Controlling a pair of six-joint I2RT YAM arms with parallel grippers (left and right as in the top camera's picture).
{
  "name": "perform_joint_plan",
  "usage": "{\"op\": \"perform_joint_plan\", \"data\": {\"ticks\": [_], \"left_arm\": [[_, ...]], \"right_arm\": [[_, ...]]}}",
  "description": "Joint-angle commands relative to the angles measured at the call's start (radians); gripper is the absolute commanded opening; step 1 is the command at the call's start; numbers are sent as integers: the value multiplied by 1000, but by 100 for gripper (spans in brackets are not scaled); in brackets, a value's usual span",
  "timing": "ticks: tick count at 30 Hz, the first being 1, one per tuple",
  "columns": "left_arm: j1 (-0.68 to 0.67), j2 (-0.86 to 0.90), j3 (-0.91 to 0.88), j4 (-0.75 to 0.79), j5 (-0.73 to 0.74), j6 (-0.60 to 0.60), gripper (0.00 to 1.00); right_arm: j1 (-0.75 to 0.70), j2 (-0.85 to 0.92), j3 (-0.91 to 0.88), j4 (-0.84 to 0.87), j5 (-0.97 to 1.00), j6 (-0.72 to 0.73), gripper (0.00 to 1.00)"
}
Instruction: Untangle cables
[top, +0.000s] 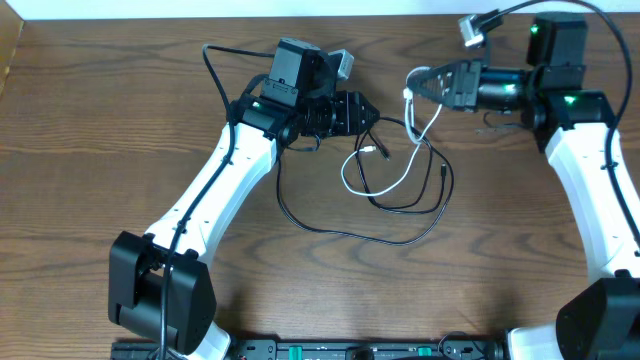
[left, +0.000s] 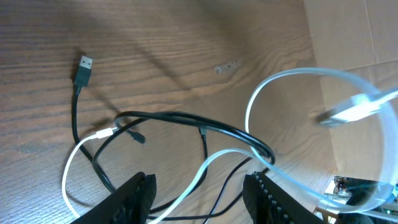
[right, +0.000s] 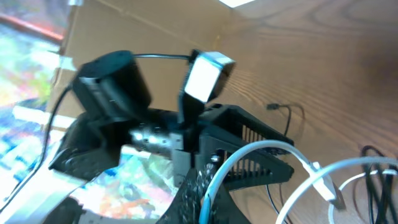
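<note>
Overhead, the right gripper (top: 411, 92) pinches the white cable (top: 344, 172) tight; left wrist shows the left gripper (left: 198, 185) half-open (holding nothing).

Wooden table (top: 90, 130), cardboard panel (left: 348, 31)

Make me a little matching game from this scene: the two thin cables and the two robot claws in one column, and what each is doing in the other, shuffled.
Things:
1. white cable
2. black cable
3. left gripper
4. right gripper

States:
A. lies in a wide loop on the table
B. shut on a cable
C. pinched by one gripper
D. jaws apart

Pairs: 1-C, 2-A, 3-D, 4-B.
</note>
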Motion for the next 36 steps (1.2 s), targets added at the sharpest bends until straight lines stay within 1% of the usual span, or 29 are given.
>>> {"op": "perform_joint_plan", "data": {"ticks": [1, 4, 7, 9, 11, 13, 15, 17, 19, 23, 27, 30, 36], "left_arm": [[0, 4, 11, -20, -1, 22, 51], [0, 4, 11, -51, -4, 51, 51], [0, 4, 10, -72, -3, 68, 51], [-2, 4, 10, -74, 2, 68, 50], [-11, 4, 10, -63, 11, 67, 50], [-28, 5, 10, -26, 74, 68, 50], [-59, 6, 9, 48, 150, 66, 49], [-78, 7, 9, 89, 155, 26, 48], [-99, 10, 8, 142, 155, -43, 49], [-138, 10, -9, 283, 155, -162, 49], [-169, 16, -12, 375, 151, -224, 49], [-192, 32, -12, 396, 119, -254, 50], [-204, 78, -12, 389, 72, -246, 50]], "right_arm": [[-39, -16, 3, 52, -26, 41, 1], [-61, -27, 3, -5, 159, 42, 1], [-58, -58, 3, -119, 388, -5, 1], [-43, -85, 3, -169, 450, -50, 1], [-31, -111, 3, -199, 481, -65, 1], [-30, -140, 3, -224, 486, -72, 1], [-33, -164, 3, -237, 481, -74, 1], [-33, -175, 3, -237, 482, -81, 1], [-33, -182, 3, -238, 482, -90, 1], [-34, -182, 3, -254, 483, -93, 1], [-34, -183, 3, -263, 478, -93, 1], [-40, -183, 3, -260, 439, -93, 1], [-82, -185, 3, -242, 357, -89, 1]]}}
